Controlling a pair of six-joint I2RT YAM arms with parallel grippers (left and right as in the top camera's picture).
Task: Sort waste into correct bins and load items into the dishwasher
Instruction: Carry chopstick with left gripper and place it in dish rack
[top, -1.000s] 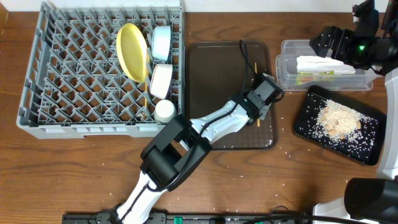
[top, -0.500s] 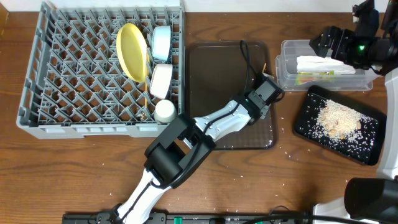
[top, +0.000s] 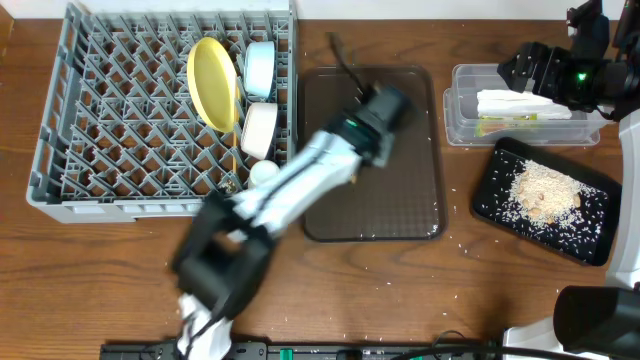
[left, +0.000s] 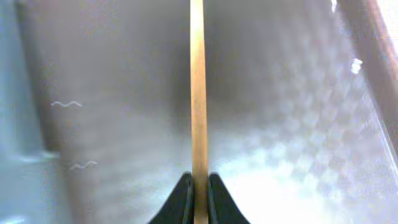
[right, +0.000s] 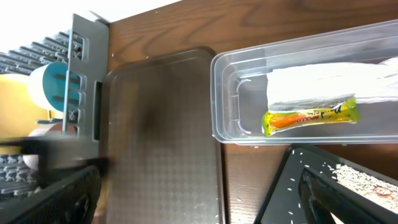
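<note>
My left gripper (left: 198, 177) is shut on a wooden chopstick (left: 198, 93), which points straight ahead from its jaws. Overhead, that gripper (top: 388, 102) is a blur above the brown serving tray (top: 400, 205). The grey dish rack (top: 60, 150) holds the yellow plate (top: 213, 82), light blue bowl (top: 260, 68), white bowl (top: 259, 130) and small white cup (top: 262, 170). My right gripper (right: 199, 211) hangs open over the clear tub (right: 224, 93). In the tub lie the white wrapper (right: 323, 84) and the green-and-yellow sachet (right: 309, 116).
The black tray (top: 590, 235) at the right carries a heap of rice scraps (top: 545, 195), and loose grains dot the table around it. The right arm (top: 560, 78) sits at the far right edge, above the clear tub (top: 455, 105).
The left gripper closed on the chopstick at the brown tray's right edge and swung up and left with it, across the tray. The right arm has stayed still.
</note>
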